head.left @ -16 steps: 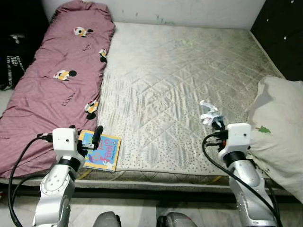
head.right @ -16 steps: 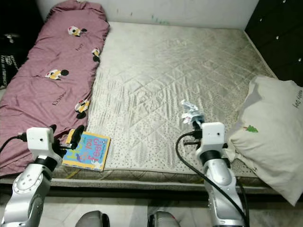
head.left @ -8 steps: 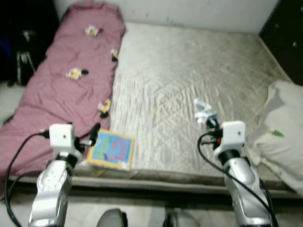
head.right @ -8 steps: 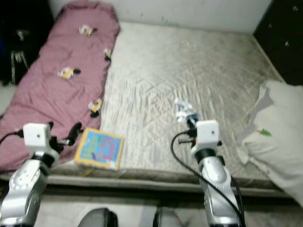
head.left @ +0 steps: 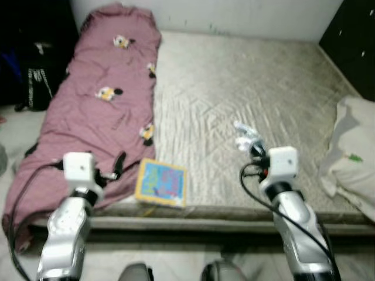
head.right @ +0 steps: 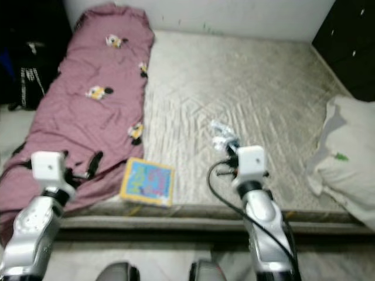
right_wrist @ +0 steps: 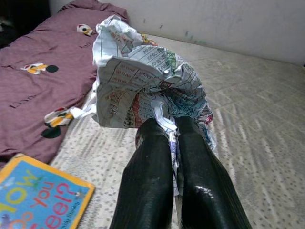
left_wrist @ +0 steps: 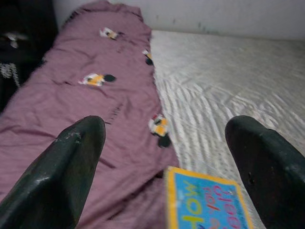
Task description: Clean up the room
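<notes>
My right wrist view resolves print on the crumpled paper [right_wrist: 147, 81]; head views blur it. My right gripper [right_wrist: 172, 138] pinches that paper above the mattress [head.left: 246, 82]. My left gripper [left_wrist: 167, 157] gapes wide, empty, near the book [head.left: 161, 182].

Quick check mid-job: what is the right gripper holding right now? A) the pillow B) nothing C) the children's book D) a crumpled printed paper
D: the right gripper has its fingers pinched shut on the crumpled printed paper, above the mattress.

Spread left claw [left_wrist: 169, 157] fingers over maroon blanket [left_wrist: 95, 109], picture book [left_wrist: 205, 205], mattress [left_wrist: 238, 81].
</notes>
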### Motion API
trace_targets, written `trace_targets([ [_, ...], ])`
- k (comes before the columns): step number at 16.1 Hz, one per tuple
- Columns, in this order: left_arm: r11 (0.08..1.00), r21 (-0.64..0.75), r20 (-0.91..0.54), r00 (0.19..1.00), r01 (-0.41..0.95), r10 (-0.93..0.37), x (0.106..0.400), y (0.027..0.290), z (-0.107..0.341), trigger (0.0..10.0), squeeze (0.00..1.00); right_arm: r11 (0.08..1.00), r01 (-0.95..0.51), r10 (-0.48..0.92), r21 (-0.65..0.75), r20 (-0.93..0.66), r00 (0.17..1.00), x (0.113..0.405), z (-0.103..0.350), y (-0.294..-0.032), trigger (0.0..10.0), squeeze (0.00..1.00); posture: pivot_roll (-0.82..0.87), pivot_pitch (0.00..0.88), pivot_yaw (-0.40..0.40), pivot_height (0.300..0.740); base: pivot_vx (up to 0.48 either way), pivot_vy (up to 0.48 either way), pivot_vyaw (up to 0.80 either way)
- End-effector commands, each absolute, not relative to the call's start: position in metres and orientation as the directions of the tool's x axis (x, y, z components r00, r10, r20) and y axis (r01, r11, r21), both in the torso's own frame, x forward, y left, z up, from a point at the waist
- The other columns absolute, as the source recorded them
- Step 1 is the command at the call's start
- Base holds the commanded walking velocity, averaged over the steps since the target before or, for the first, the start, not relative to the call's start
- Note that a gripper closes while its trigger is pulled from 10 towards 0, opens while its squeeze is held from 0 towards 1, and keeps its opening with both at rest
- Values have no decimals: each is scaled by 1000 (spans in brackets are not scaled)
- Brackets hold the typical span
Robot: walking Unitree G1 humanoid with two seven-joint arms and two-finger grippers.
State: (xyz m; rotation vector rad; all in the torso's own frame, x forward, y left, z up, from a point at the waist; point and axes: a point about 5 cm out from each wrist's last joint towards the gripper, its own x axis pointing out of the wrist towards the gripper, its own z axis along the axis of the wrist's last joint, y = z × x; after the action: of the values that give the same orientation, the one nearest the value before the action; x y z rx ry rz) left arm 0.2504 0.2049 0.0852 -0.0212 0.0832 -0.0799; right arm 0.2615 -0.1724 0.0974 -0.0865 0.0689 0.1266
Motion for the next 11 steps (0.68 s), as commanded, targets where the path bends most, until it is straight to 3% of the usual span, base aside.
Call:
trace_targets([
  [1,994,-33,-88,991,102,-104,252,197,83,10000,0,989,-113,105,-94,-86,991,260,96,-182,10000,0,2,82,-39,740,0,480,0],
  [11,994,-34,-85,991,105,-107,256,193,82,10000,0,987,-133,125,-92,-81,989,263,96,-181,10000,0,-4,84,-38,740,0,480,0],
])
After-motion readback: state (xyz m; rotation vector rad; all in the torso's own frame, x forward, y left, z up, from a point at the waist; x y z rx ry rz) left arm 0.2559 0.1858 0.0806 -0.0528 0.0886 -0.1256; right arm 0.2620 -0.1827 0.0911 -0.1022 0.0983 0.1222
